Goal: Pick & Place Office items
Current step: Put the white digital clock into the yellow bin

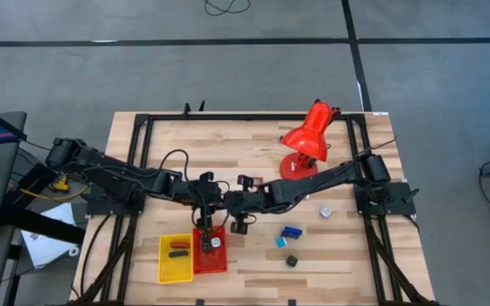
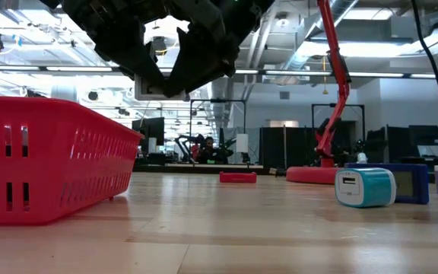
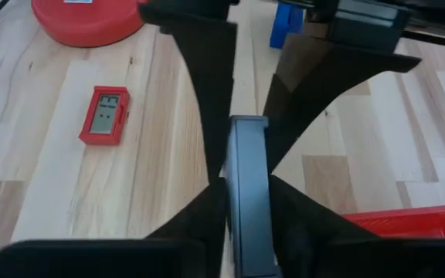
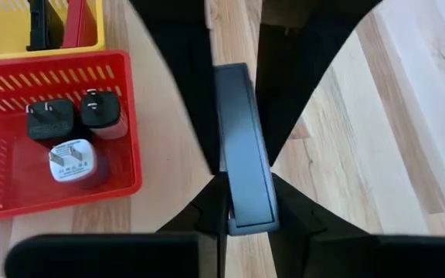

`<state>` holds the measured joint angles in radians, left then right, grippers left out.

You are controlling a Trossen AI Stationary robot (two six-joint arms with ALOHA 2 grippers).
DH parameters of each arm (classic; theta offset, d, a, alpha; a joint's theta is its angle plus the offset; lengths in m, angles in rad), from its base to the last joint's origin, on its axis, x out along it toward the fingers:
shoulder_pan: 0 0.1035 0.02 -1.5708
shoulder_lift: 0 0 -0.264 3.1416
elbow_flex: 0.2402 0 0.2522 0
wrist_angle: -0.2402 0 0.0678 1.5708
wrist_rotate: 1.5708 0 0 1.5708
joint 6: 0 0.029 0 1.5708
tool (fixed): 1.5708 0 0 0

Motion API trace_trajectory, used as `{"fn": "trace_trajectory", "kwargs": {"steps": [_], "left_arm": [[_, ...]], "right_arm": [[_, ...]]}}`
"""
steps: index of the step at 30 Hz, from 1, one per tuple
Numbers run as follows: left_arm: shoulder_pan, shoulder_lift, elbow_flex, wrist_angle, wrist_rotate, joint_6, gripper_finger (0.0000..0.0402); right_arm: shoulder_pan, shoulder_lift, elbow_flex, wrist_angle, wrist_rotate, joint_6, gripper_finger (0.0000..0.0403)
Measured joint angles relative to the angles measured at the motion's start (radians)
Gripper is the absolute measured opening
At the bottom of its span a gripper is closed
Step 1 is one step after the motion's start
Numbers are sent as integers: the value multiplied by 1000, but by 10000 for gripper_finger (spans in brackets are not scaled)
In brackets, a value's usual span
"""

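Grey-blue flat office item (image 3: 247,193) pinched from both ends by left gripper (image 3: 246,181) and right gripper (image 4: 242,185), beside red tray (image 4: 22,197); likely mid-handover, awaiting binning.

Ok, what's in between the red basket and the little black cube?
Nothing. In the high view, the table is bare wood from the red basket across to the black cube.
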<state>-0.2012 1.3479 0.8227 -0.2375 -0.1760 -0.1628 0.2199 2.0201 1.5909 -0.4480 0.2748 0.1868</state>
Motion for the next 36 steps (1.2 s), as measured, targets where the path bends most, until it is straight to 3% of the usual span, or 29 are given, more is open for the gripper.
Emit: {"fn": "trace_trajectory", "kwargs": {"steps": [3,6,14,20,23,29,36], "left_arm": [[0,0,0,-5,-6,2,48],[-5,0,0,-6,-7,5,47],[-39,-53,0,-80,-2,-9,47],[-101,-179,0,-160,-3,-86,49],[-179,-217,0,-173,-6,-154,48],[-412,-220,0,-205,-24,-348,48],[-685,-198,0,-270,-239,-595,48]], "right_arm": [[-1,0,0,-3,-8,14,53],[0,0,0,-5,-12,-2,64],[19,-14,1,-42,-17,-39,178],[80,-70,-38,-66,-8,-74,224],[106,-123,-130,-13,19,-66,232],[128,-265,-394,276,48,40,234],[104,-354,-622,492,113,232,234]]}}
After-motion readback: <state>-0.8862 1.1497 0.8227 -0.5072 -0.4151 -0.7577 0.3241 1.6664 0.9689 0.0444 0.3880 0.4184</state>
